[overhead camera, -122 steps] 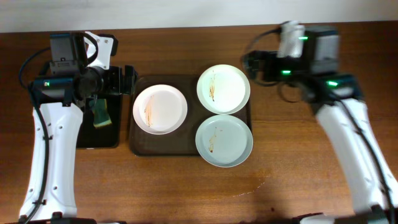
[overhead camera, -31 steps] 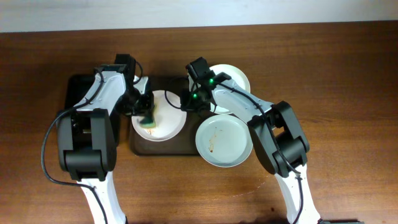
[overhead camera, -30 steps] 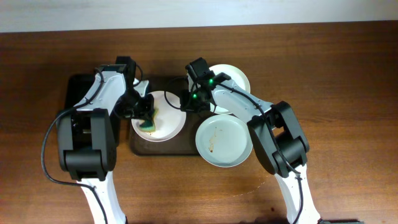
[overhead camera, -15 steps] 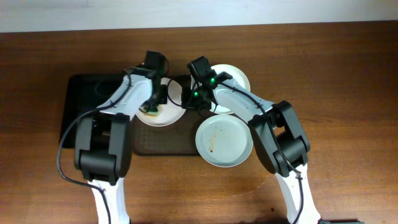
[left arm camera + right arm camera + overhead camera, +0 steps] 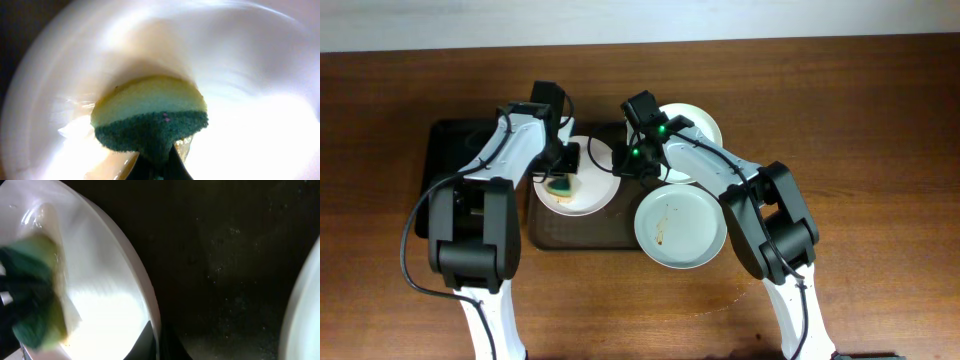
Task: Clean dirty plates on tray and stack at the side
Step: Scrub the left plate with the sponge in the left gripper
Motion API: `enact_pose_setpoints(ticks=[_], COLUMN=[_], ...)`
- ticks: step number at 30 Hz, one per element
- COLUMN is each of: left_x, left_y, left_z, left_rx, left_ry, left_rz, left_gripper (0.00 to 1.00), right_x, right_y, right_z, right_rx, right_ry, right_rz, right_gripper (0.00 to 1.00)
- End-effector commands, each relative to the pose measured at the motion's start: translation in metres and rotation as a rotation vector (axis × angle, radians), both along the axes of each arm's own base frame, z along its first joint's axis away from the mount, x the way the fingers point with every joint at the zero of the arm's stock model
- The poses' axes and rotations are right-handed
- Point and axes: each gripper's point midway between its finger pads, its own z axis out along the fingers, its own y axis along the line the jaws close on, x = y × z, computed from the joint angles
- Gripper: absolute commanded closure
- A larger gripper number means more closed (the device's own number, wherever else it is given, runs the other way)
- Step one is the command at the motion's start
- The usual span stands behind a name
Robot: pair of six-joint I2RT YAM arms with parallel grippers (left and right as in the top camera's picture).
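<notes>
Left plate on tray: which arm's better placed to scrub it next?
Left. The left gripper grips the sponge on that plate; the right gripper only pinches its rim, likely steadying it.

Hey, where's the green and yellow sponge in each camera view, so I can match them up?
Overhead: the sponge sits left of centre, on the leftmost white plate.
Left wrist: the sponge fills the middle of the frame, green layer lowest.
Right wrist: the sponge is at the left edge, blurred.
Shared landmark: the white plate under it.
</notes>
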Motion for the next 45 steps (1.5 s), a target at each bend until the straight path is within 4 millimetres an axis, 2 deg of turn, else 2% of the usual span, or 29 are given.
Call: enact_pose_setpoints(ticks=[1, 3, 4, 5, 7, 8, 10, 11, 13, 14, 15, 16, 17, 18, 19, 22, 24, 27, 28, 30, 31, 32, 34, 35, 37, 39, 41, 42, 45], left_x=[-0.027, -0.004, 0.009, 0.025, 0.037, 0.033, 0.013, 0.005, -0.023, -0.028, -0.034, -0.041, -0.044, -0.045, -0.041, -0.026, -0.012, 0.007, 0.009, 0.015, 0.015, 0.008, -0.007, -0.016, -0.024, -0.012, 0.010, 0.018, 0.034], left_y=[-0.065, -0.057, -0.043, -0.019, 0.026, 0.048, 0.076, 0.079, 0.079, 0.076, 0.069, 0.049, 0.030, -0.003, -0.018, -0.030, -0.029, 0.012, 0.017, 0.041, 0.052, 0.069, 0.084, 0.082, 0.059, 0.039, 0.004, -0.005, -0.009], left_z=[-0.012, -0.015, -0.018, -0.021, -0.023, -0.024, -0.027, -0.027, -0.028, -0.027, -0.027, -0.027, -0.025, -0.018, -0.014, -0.015, -0.020, -0.030, -0.029, -0.026, -0.024, -0.018, -0.014, -0.012, -0.012, -0.013, -0.015, -0.015, -0.011], left_rx=[-0.326, -0.283, -0.214, -0.118, 0.015, 0.078, 0.172, 0.179, 0.203, 0.196, 0.164, 0.068, -0.033, -0.216, -0.300, -0.377, -0.380, -0.220, -0.216, -0.116, -0.051, 0.089, 0.254, 0.305, 0.314, 0.294, 0.137, 0.075, -0.044], left_ry=[0.085, 0.005, -0.031, -0.077, -0.114, -0.102, -0.033, 0.001, 0.112, 0.133, 0.164, 0.203, 0.218, 0.213, 0.187, 0.114, 0.061, 0.022, 0.018, 0.010, 0.012, 0.026, 0.055, 0.078, 0.097, 0.039, -0.029, -0.052, -0.087], left_rz=[-0.182, -0.135, -0.051, 0.071, 0.264, 0.328, 0.380, 0.384, 0.368, 0.350, 0.306, 0.213, 0.137, 0.010, -0.034, -0.046, 0.002, 0.215, 0.235, 0.345, 0.384, 0.406, 0.415, 0.403, 0.340, 0.302, 0.190, 0.191, 0.224], left_gripper=[0.99, 0.99, 0.99, 0.99, 0.99, 0.99, 0.99, 0.99, 0.99, 0.99, 0.99, 0.99, 0.99, 0.99, 0.99, 0.99, 0.99, 0.99, 0.99, 0.99, 0.99, 0.99, 0.99, 0.99, 0.99, 0.99, 0.99, 0.99, 0.99], right_x=[-0.012, -0.012, -0.012, -0.012, -0.012, -0.012, -0.011, -0.011, -0.011, -0.011, -0.011, -0.011, -0.011, -0.011, -0.011, -0.011, -0.011, -0.011, -0.011, -0.011, -0.011, -0.011, -0.011, -0.011, -0.010, -0.010, -0.011, -0.011, -0.011], right_y=[0.006, 0.006, 0.006, 0.006, 0.006, 0.006, 0.007, 0.007, 0.007, 0.007, 0.007, 0.007, 0.007, 0.007, 0.007, 0.007, 0.007, 0.007, 0.007, 0.007, 0.007, 0.007, 0.007, 0.007, 0.007, 0.007, 0.007, 0.007, 0.007], right_z=[-0.012, -0.012, -0.012, -0.012, -0.012, -0.012, -0.011, -0.011, -0.011, -0.011, -0.011, -0.012, -0.011, -0.011, -0.011, -0.011, -0.011, -0.011, -0.011, -0.011, -0.011, -0.011, -0.011, -0.011, -0.011, -0.011, -0.011, -0.011, -0.012], right_rx=[0.003, 0.003, 0.003, 0.002, 0.002, 0.002, 0.004, 0.004, 0.004, 0.004, 0.004, 0.004, 0.004, 0.004, 0.004, 0.004, 0.004, 0.004, 0.004, 0.004, 0.004, 0.004, 0.004, 0.004, 0.006, 0.006, 0.005, 0.005, 0.003], right_ry=[0.032, 0.033, 0.033, 0.032, 0.032, 0.032, 0.030, 0.029, 0.029, 0.029, 0.029, 0.029, 0.029, 0.029, 0.029, 0.029, 0.029, 0.029, 0.029, 0.029, 0.029, 0.029, 0.028, 0.028, 0.025, 0.026, 0.024, 0.024, 0.028], right_rz=[0.032, 0.031, 0.031, 0.031, 0.032, 0.031, 0.031, 0.031, 0.031, 0.031, 0.031, 0.031, 0.031, 0.031, 0.031, 0.032, 0.031, 0.032, 0.032, 0.031, 0.031, 0.031, 0.031, 0.031, 0.031, 0.032, 0.035, 0.035, 0.035], right_gripper=[0.96, 0.96, 0.96, 0.96, 0.96, 0.96, 0.96, 0.96, 0.96, 0.96, 0.96, 0.96, 0.96, 0.96, 0.96, 0.96, 0.96, 0.96, 0.96, 0.96, 0.96, 0.96, 0.96, 0.96, 0.96, 0.96, 0.96, 0.96, 0.96])
